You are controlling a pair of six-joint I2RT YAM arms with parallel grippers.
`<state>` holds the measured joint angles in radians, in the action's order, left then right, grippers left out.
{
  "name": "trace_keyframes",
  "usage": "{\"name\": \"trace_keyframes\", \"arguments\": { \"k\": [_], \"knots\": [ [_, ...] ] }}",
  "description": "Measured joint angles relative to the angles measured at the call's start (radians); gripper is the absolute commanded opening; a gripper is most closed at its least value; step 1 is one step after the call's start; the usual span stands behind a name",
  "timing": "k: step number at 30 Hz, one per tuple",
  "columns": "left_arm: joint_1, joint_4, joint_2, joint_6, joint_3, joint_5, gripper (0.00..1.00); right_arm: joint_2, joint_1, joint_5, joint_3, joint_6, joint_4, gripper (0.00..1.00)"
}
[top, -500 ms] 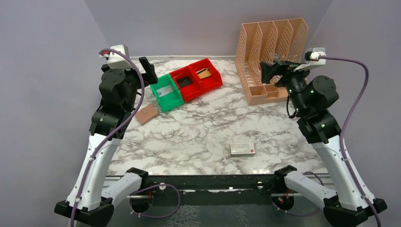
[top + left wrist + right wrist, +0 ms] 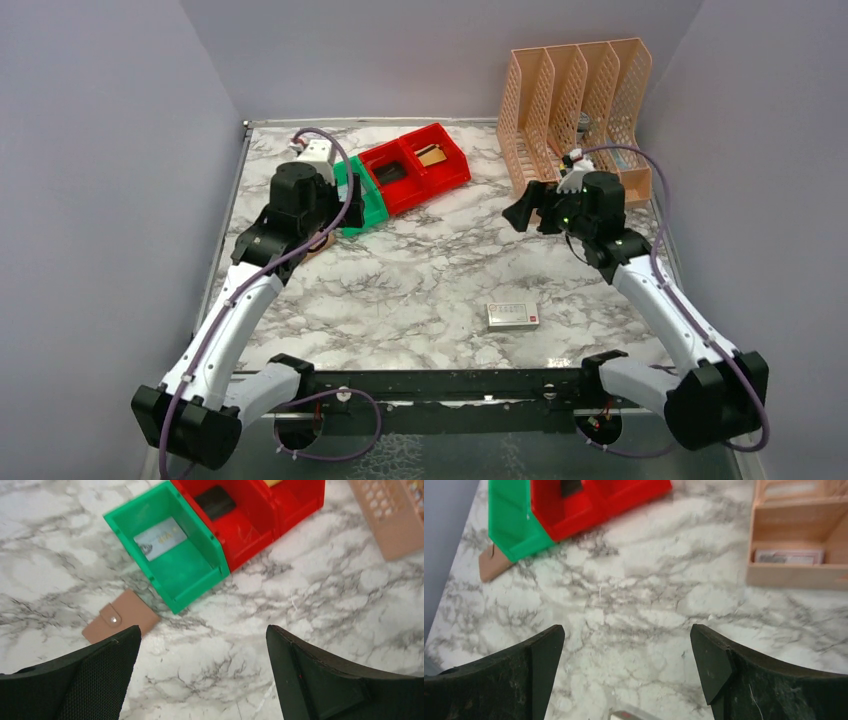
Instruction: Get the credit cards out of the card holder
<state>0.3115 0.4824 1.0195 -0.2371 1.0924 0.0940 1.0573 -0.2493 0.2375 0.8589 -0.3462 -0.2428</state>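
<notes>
The marble desk [image 2: 430,270] carries a green bin [image 2: 175,565], upper left in the left wrist view. The left tool [image 2: 202,635] and right tool [image 2: 626,632] both gape wide, empty. The card holder [image 2: 122,622], snapped shut, lies just below-left of the bin. The left tool should centre over it before lowering.

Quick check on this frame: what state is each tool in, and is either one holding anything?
Left tool: open, holding nothing.
Right tool: open, holding nothing.
</notes>
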Motion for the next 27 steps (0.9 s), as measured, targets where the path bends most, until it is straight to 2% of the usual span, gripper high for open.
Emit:
{"name": "trace_keyframes", "arguments": {
  "k": [4,7,13,22,24,27],
  "knots": [
    [0.03,0.033,0.022,0.021,-0.072,-0.032,0.99,0.122,0.02,0.135,-0.05,-0.044,-0.013,0.98],
    [0.045,0.051,0.021,0.029,-0.116,-0.048,0.99,0.172,-0.011,0.183,-0.092,-0.074,-0.046,0.98],
    [0.056,0.06,-0.004,0.031,-0.185,-0.05,0.99,0.179,-0.261,0.158,-0.097,-0.13,-0.183,0.98],
    [0.058,0.061,-0.027,0.03,-0.21,-0.049,0.99,0.234,-0.759,0.05,-0.053,-0.244,-0.338,0.99],
    [0.058,0.06,-0.027,0.029,-0.21,-0.049,0.99,0.278,-0.812,-0.018,-0.04,-0.298,-0.372,0.99],
    [0.058,0.061,-0.027,0.025,-0.21,-0.049,0.99,0.334,-0.817,-0.172,-0.033,-0.388,-0.451,0.99]
  ]
}}
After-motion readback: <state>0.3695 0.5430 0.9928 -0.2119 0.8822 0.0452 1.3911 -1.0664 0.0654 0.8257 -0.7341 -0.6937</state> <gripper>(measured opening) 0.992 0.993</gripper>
